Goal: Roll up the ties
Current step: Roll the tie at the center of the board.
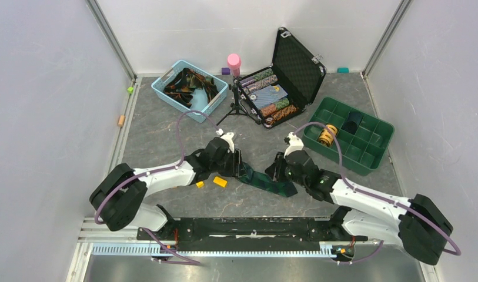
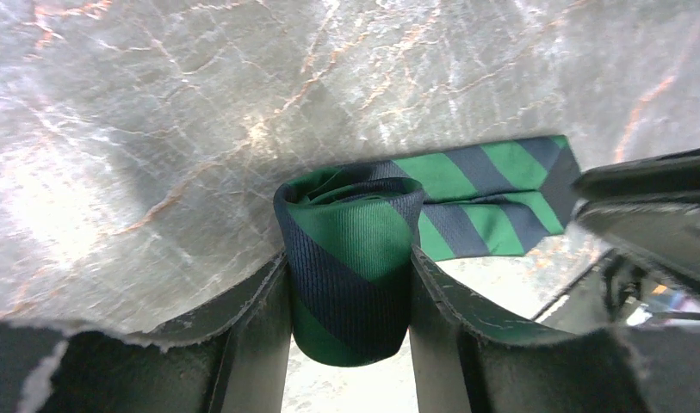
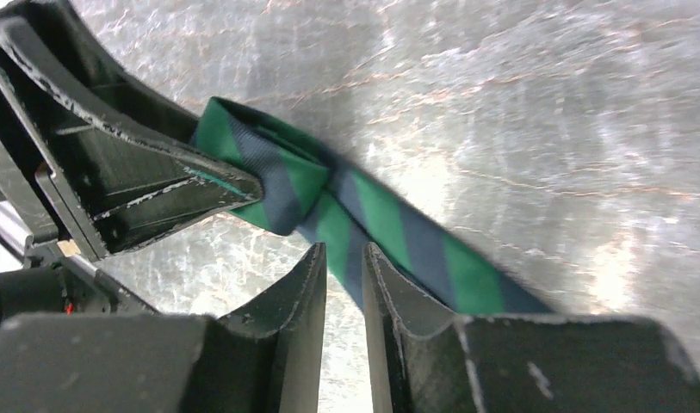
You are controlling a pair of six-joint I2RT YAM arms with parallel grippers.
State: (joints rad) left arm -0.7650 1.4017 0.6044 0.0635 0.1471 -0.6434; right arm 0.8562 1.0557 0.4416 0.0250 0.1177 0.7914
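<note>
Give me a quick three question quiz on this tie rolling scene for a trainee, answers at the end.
1. True or false: the left gripper holds the rolled end of the tie.
2. The stripes on that tie are: A red and white; B green and navy; C yellow and black.
3. Fill in: the rolled yellow tie sits in the green ____.
Key: 1 true; 2 B; 3 tray.
</note>
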